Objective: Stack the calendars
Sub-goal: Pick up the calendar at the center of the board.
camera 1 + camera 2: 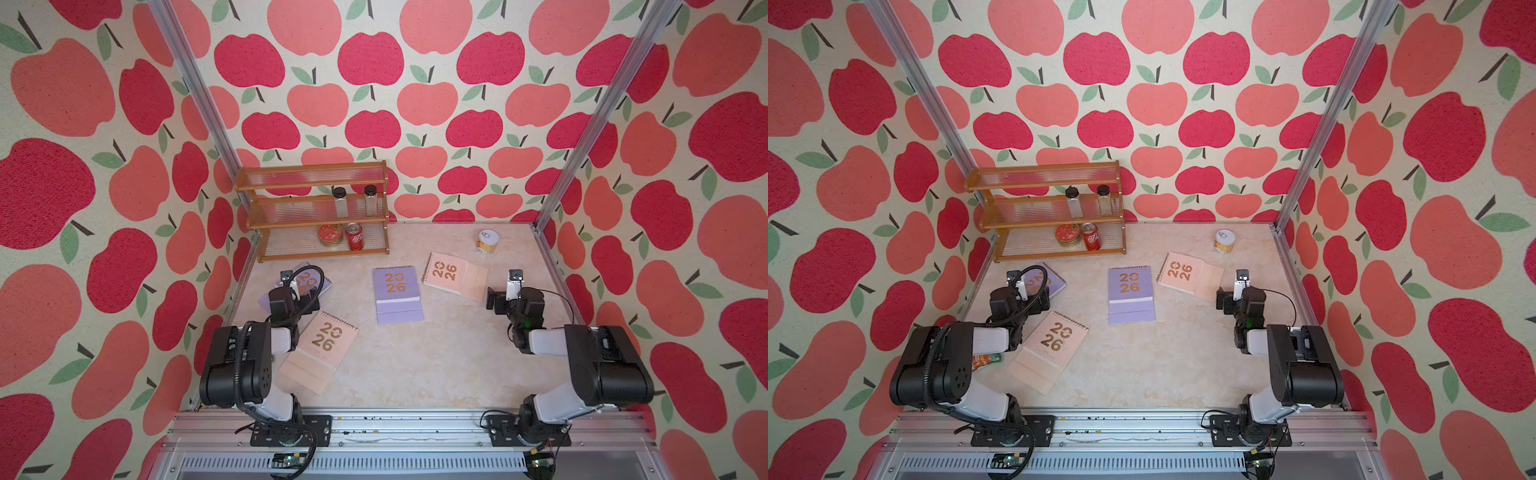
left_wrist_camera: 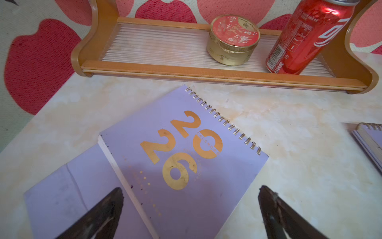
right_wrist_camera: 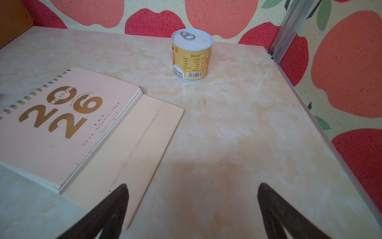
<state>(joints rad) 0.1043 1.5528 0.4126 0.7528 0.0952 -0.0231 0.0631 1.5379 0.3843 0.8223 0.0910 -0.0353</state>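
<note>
1. Left fingers (image 2: 107,211), spread and empty, hung over the lavender calendar (image 2: 186,165) by the rack (image 2: 186,68).
2. Right fingers (image 3: 109,209), likewise spread, stood beside a peach calendar (image 3: 62,124).
3. All four lay separately on the bench (image 1: 415,365).

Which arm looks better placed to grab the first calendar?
Left, probably: the open left gripper hangs over the lavender spiral-bound calendar by the wooden shelf; the open right gripper faces marbled tabletop beside the peach spiral-bound calendar.
</note>
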